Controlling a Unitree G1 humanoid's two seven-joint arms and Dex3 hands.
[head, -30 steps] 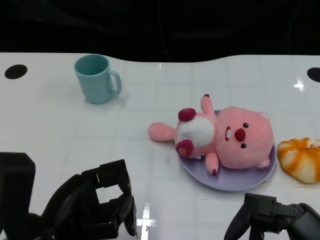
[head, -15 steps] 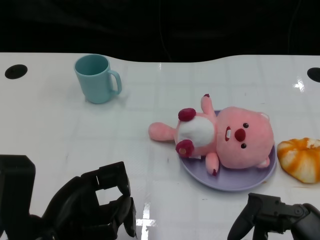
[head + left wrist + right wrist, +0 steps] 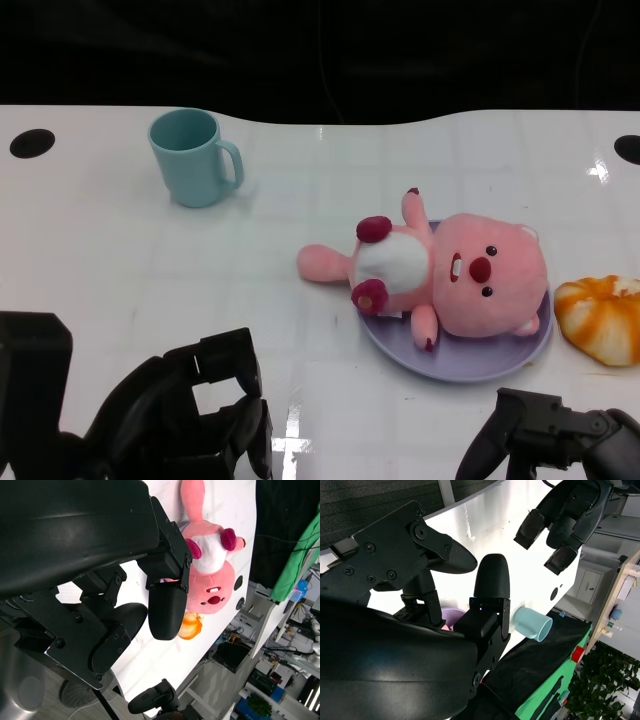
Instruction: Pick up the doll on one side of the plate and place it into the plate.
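Observation:
A pink plush doll (image 3: pixel 455 275) lies on its back across the lilac plate (image 3: pixel 490 362), head and belly over the plate, its tail (image 3: pixel 325 264) sticking out onto the table at the left. The left wrist view shows the same doll (image 3: pixel 210 570) beyond my fingers. My left hand (image 3: pixel 190 415) hovers above the table at the near left, fingers apart and holding nothing. At the near right edge my right hand (image 3: pixel 550 440) is also free, fingers apart, well short of the plate.
A teal mug (image 3: pixel 193 157) stands at the back left; it also appears in the right wrist view as a mug (image 3: pixel 534 623). An orange bun (image 3: pixel 603 316) lies just right of the plate. Dark holes mark the table's far corners.
Both hands have barely moved. The doll, plate, mug and bun have not moved.

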